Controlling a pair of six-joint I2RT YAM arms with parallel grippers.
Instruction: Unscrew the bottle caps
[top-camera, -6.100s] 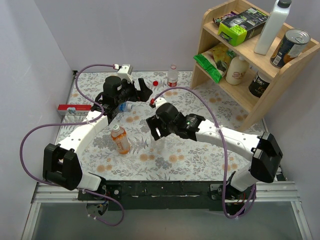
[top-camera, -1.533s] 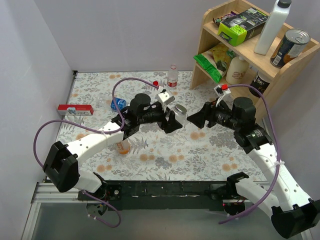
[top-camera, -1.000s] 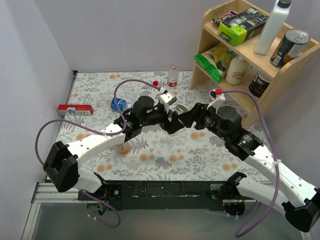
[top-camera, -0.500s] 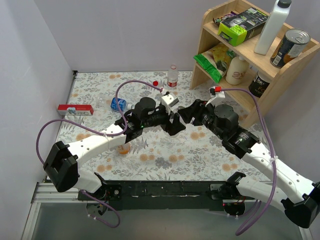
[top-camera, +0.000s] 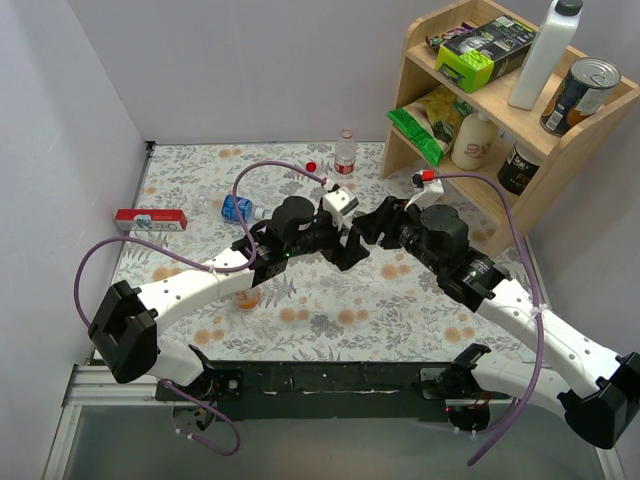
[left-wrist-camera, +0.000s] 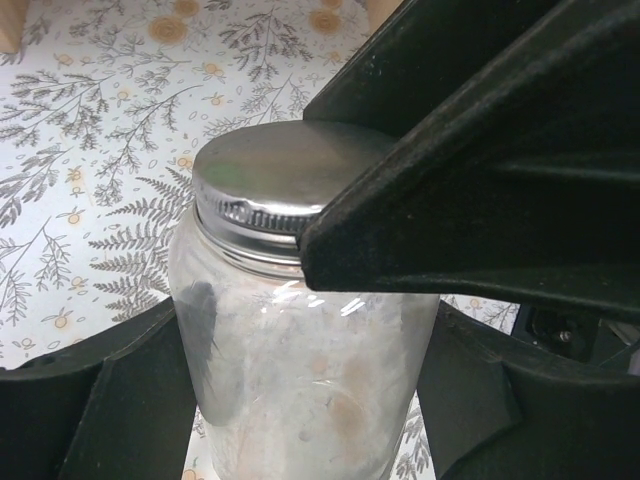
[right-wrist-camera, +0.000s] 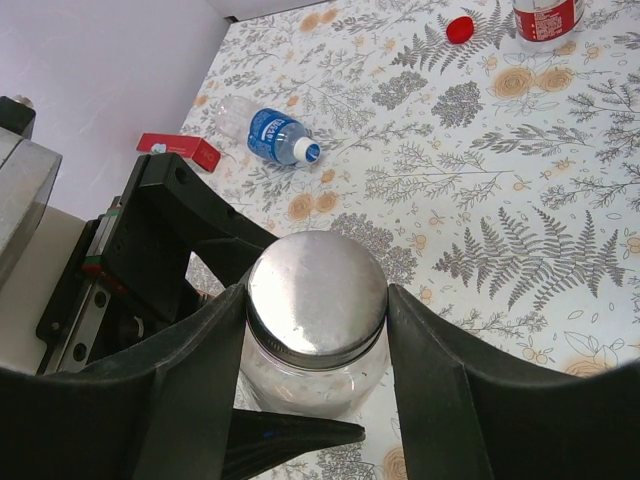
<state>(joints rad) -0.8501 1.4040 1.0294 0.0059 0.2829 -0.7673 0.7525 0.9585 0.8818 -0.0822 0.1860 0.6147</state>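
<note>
Now, across the floral tabletop (top-camera: 340, 300), just left of the wooden shelf (top-camera: 580, 150), both arms meet mid-table, and from above their black heads hide the bottle between them. The left wrist view opens it up: the left end effector (left-wrist-camera: 300, 420) is clenched on the sides of the squat clear bottle (left-wrist-camera: 290, 350). From the right wrist, the right end effector (right-wrist-camera: 316, 300) has a finger on either side of the silver cap (right-wrist-camera: 315, 275), seemingly gripping it. Far left, the blue-labelled bottle (right-wrist-camera: 272, 133) lies on its side, capped. At the far edge, the red-labelled bottle (top-camera: 345, 152) stands with the red cap (top-camera: 311, 166) loose just beside it. Only the top view catches the orange bottle (top-camera: 247, 297), half hidden under the left arm.
</note>
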